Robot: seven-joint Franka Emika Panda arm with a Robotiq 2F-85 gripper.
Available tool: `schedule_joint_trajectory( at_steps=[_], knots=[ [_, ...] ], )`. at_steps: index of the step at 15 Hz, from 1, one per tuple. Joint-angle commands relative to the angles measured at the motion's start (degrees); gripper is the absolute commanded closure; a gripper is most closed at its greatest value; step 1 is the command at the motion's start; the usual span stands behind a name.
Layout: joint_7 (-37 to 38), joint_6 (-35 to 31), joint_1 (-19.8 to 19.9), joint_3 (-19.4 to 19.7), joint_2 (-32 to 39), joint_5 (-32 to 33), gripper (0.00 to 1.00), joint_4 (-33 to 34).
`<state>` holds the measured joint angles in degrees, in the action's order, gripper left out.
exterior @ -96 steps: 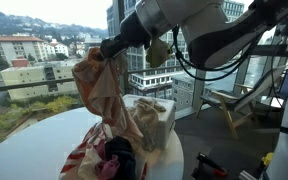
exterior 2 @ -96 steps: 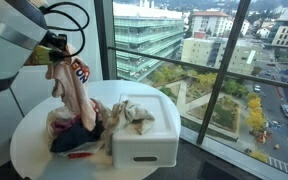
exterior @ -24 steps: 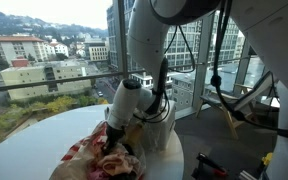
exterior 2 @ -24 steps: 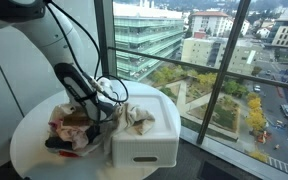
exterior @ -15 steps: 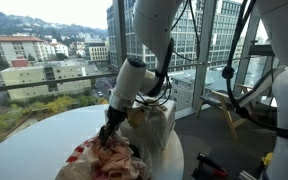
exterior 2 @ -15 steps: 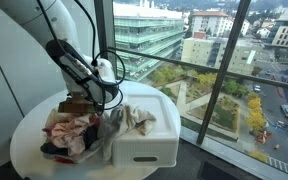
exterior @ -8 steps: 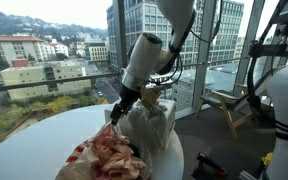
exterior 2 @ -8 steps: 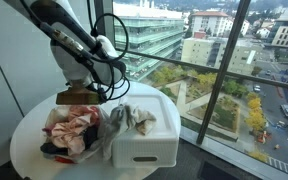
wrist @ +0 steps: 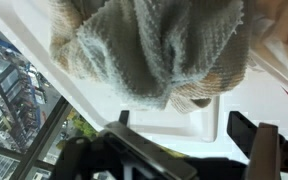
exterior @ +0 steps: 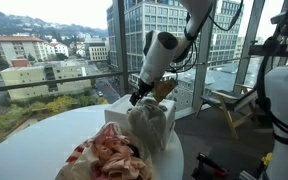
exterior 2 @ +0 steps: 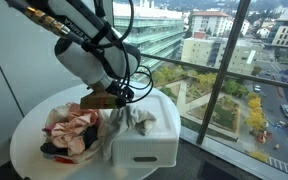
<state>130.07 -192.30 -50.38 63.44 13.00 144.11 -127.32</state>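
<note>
Up close, knit cloth (wrist: 154,50) (wrist view)

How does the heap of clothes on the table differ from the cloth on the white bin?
The clothes heap is pink, red and dark; the cloth is pale grey-beige. The clothes heap lies on the table; the cloth sits on the white bin. Both are crumpled.

The knitted cloth (wrist: 154,45) is a pale grey-beige with a coarse weave, and the bin (exterior 2: 144,145) is plain white. The clothes pile (exterior 2: 72,130) mixes pink, red-and-white print and black, the bench (exterior 2: 29,150) is white, and the pincer (wrist: 181,125) is black.
</note>
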Motion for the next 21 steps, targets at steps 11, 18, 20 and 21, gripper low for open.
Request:
schedule_joint_trajectory(
  at_steps=[11, 18, 20, 21],
  knots=[
    [8.13, -8.10, -11.58, 15.43, 8.73, -2.58, 0.00, -0.66],
    [5.89, -9.03, -1.53, 5.95, 8.23, -5.04, 0.00, -0.94],
    [5.66, -8.61, 1.37, 3.08, 9.06, -5.72, 0.00, -0.70],
    [5.57, -8.45, 2.65, 1.85, 9.33, -5.86, 0.00, -0.61]
  ],
)
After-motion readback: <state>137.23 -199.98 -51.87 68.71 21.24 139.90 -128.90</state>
